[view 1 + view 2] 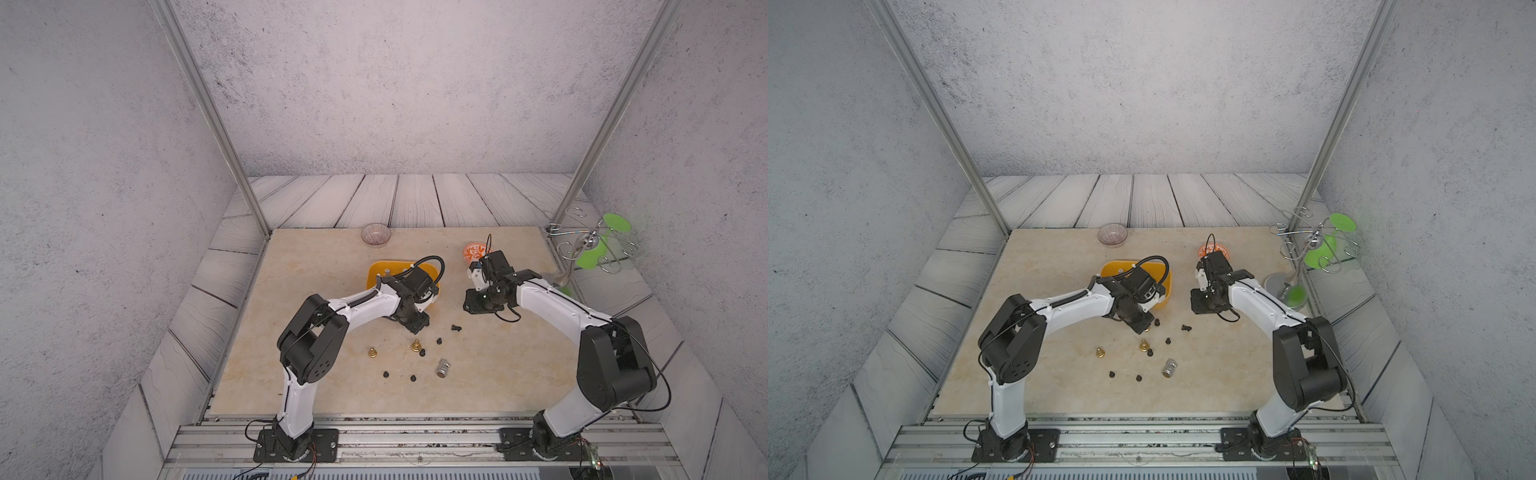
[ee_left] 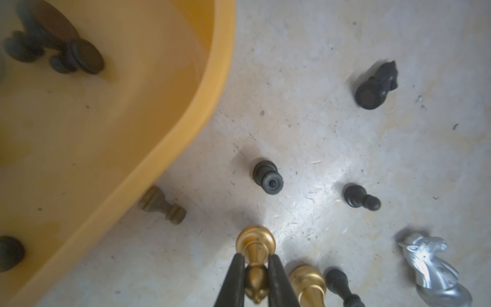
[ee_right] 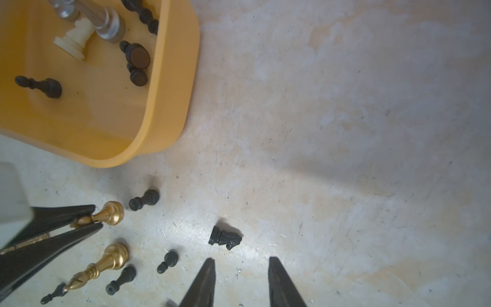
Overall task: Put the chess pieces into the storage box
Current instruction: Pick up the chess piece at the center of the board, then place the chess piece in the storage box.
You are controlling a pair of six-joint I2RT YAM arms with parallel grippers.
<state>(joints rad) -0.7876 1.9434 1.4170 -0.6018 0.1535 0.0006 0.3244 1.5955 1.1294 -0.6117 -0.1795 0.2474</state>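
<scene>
The left gripper (image 2: 255, 257) is clamped on a gold piece (image 2: 255, 240), whose wide end juts past the fingertips. The right gripper (image 3: 241, 259) stands open and empty, a toppled black knight (image 3: 225, 238) just ahead of its tips. Farther out lies the storage box (image 3: 175, 79), several chess pieces (image 3: 77, 40) inside, others loose near the fingers.

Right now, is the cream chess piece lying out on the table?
No, the cream piece lies on the floor of the storage box.
</scene>
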